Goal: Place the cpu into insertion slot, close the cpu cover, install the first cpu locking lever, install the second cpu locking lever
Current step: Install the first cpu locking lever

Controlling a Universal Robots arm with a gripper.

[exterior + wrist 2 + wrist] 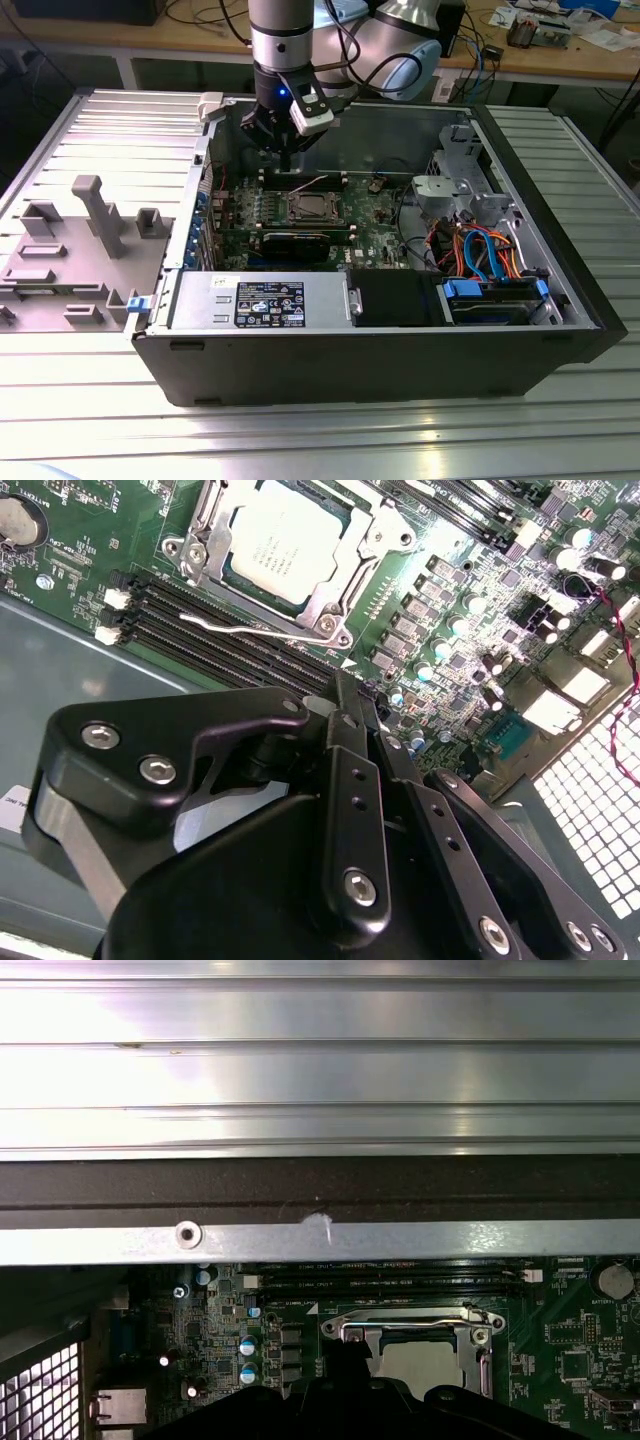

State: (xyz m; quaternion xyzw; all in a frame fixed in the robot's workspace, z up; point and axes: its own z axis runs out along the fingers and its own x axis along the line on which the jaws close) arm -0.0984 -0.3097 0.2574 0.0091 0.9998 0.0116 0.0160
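Note:
The cpu (pixel 285 542) lies flat in the insertion slot (pixel 312 208) on the green motherboard (pixel 470 630), its silver top showing through the window of the cpu cover (pixel 332 598), which is down over it. A thin silver locking lever (pixel 240 627) stands loose beside the socket, next to the black memory slots. My gripper (pixel 345 688) hangs a little above the board beside the socket, on the side toward the case's rear wall; its black fingers are pressed together and hold nothing. The exterior view shows my gripper (pixel 286 163) just behind the socket. In the first wrist view the cover (pixel 410 1325) sits below the case's edge.
The open computer case (pixel 560 300) lies on a ribbed metal table (pixel 120 130). A long black expansion card (pixel 300 240) sits in front of the socket, a power supply (pixel 260 300) and drive bay with coloured cables (pixel 480 255) nearer the front. A grey fixture (pixel 90 215) stands at the exterior view's left.

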